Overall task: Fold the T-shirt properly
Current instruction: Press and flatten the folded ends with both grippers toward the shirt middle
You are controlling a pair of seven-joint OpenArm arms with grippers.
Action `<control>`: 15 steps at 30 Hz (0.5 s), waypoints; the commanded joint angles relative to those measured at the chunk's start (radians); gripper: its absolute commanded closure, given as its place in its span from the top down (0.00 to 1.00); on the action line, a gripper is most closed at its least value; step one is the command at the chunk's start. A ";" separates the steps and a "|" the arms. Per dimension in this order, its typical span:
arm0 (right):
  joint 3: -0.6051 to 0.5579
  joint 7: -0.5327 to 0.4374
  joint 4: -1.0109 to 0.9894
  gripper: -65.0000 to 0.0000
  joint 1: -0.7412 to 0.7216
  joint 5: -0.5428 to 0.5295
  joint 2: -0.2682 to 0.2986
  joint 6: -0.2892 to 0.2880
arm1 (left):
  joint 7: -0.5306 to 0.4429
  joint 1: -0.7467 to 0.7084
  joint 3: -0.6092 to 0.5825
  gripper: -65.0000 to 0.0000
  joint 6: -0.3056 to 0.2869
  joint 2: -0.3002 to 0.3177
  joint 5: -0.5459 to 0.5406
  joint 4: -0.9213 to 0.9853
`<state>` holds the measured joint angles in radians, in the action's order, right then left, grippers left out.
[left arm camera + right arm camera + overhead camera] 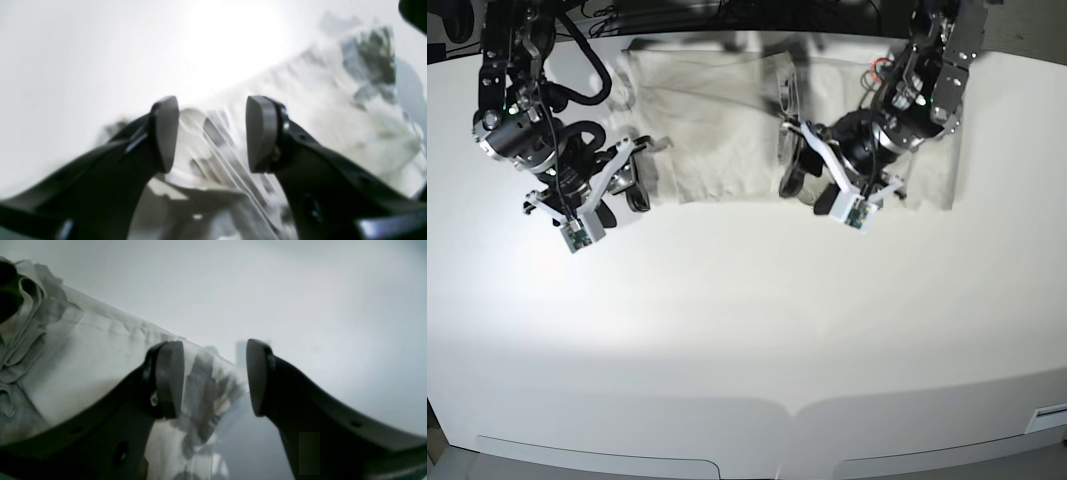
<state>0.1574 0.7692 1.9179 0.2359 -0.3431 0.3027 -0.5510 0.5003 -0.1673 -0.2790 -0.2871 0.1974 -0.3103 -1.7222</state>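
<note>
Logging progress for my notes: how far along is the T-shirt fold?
Early. The T-shirt lies spread at the table's far edge, wrinkled, with no neat fold visible. In hand: nothing; the left end effector and right end effector are open at the cloth's edges. Grasping and all folds look left.

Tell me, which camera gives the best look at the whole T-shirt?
The base view: it shows the T-shirt spread across the far side of the table, from above, between both arms. The left wrist view shows only blurred folds, the right wrist view one rumpled edge past open jaws.
</note>
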 commanded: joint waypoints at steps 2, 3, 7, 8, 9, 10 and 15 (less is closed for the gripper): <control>0.006 -0.013 0.017 0.47 -0.008 -0.009 0.011 -0.002 | -0.023 0.030 0.003 0.47 -0.003 0.002 -0.012 -0.016; 0.006 -0.013 0.017 0.47 -0.008 -0.009 0.010 -0.002 | -0.023 0.037 0.003 0.47 -0.003 0.002 -0.011 -0.016; 0.006 -0.008 0.017 0.47 -0.008 -0.009 0.011 -0.002 | -0.001 0.037 0.014 0.47 -0.003 0.003 -0.013 -0.016; 0.006 -0.008 0.017 0.47 -0.008 -0.009 0.011 -0.002 | 0.017 0.037 0.021 0.47 -0.004 0.003 -0.023 -0.016; 0.006 -0.008 0.017 0.47 -0.008 -0.009 0.011 -0.002 | 0.036 0.037 0.032 0.47 -0.004 0.003 -0.037 -0.016; 0.006 -0.009 0.017 0.47 -0.008 -0.009 0.011 -0.002 | 0.054 0.037 0.044 0.47 -0.004 0.003 -0.050 -0.016; 0.006 -0.008 0.017 0.47 -0.008 -0.009 0.011 -0.003 | 0.085 0.037 0.116 0.47 -0.005 0.003 -0.061 -0.019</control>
<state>0.1574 0.7803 1.9179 0.2363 -0.3431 0.3027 -0.5510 0.6052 -0.1406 -0.1661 -0.2878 0.1986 -0.3599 -1.7222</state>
